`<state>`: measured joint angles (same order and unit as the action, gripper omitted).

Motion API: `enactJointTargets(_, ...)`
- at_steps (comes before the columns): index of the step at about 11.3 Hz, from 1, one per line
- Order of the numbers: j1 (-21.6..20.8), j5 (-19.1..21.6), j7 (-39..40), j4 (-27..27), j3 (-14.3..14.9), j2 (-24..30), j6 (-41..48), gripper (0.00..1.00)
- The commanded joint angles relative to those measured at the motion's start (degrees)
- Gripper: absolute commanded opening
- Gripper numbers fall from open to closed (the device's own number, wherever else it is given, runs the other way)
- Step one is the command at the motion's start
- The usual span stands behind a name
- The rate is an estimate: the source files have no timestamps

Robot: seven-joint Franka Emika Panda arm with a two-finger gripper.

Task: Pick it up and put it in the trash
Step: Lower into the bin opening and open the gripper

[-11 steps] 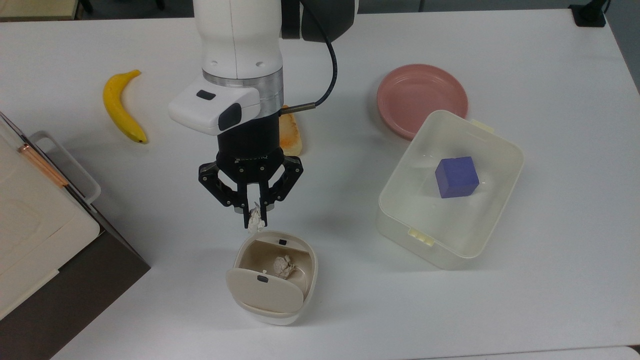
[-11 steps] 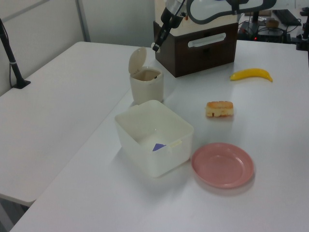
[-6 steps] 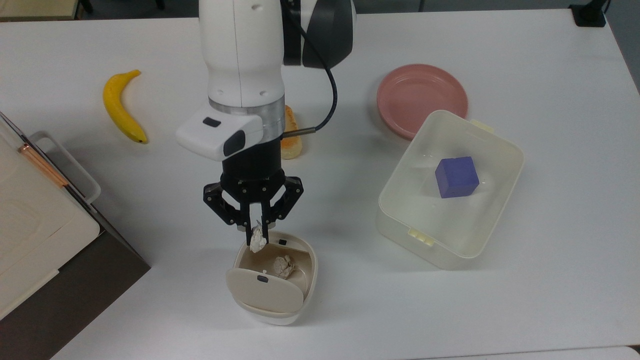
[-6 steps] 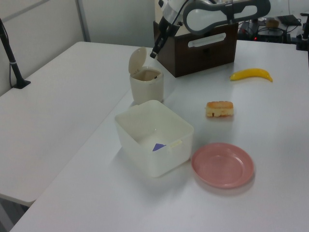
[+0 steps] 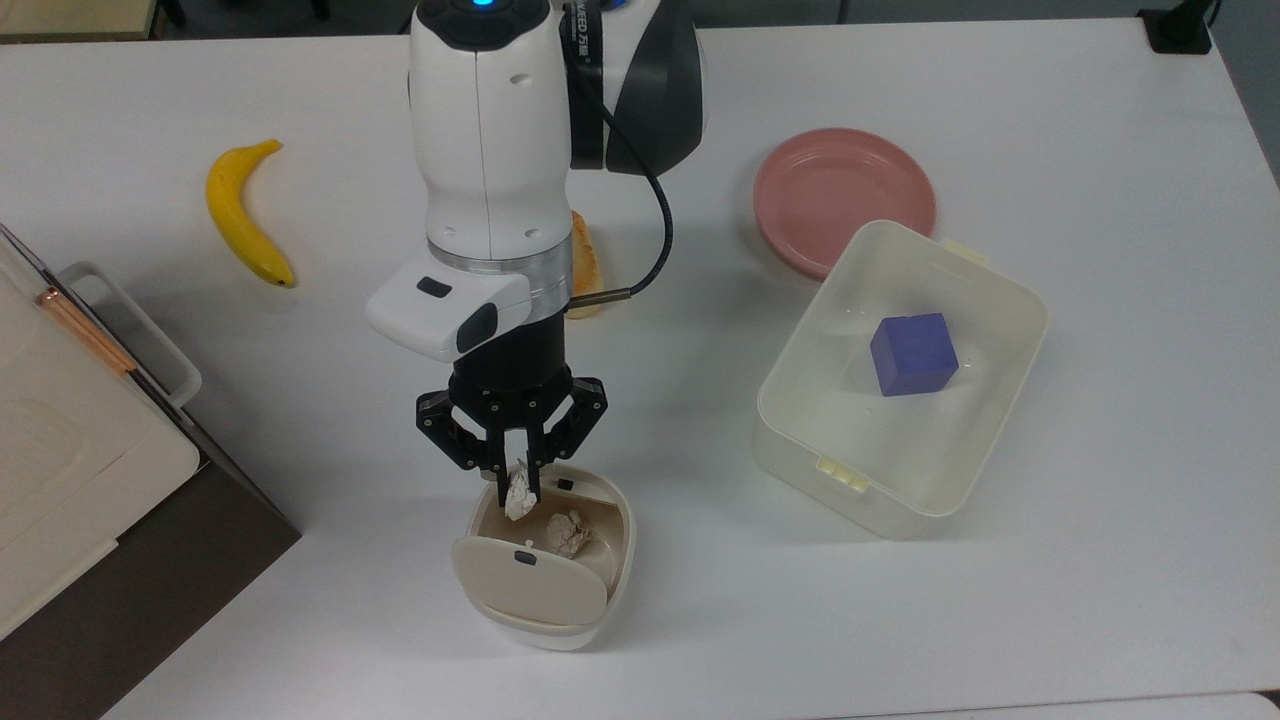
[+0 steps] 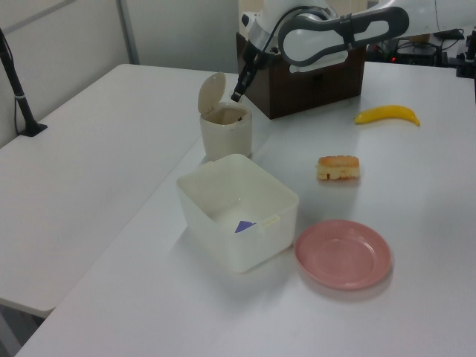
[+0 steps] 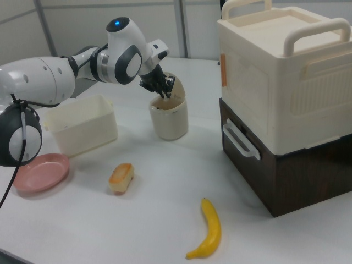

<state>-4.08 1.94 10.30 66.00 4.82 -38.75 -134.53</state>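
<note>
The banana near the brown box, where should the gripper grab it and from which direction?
Grip the banana at its thick middle, coming straight down, fingers across its narrow width. It lies flat and alone on the table, its curve leaving bare surface on both sides.

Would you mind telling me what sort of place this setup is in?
Probably a robotics lab: a robot arm works over a white table set with props such as a banana, pink plate and small bin.

glossy white arm point(image 5: 485, 130), dark grey joint caps, silver wrist ring, black cable, blue light on top, black linkage claw point(image 5: 514, 478)
</note>
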Motion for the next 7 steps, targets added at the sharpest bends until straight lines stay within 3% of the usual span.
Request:
enactJointTargets(1,-0.76,-0.45,-1.25,-0.87,0.89,-0.89,-0.91,0.00)
enactJointTargets(4,-0.76,-0.45,-1.25,-0.87,0.89,-0.81,-0.91,0.00)
enactJointTargets(5,-0.76,-0.54,-1.25,-0.78,0.89,-0.81,-0.91,0.45)
enactJointTargets(6,-0.84,-2.54,-1.25,-0.61,0.89,-0.81,-0.91,0.99)
enactJointTargets(7,-0.84,-6.47,-2.12,-0.35,0.46,-0.81,-0.83,1.00)
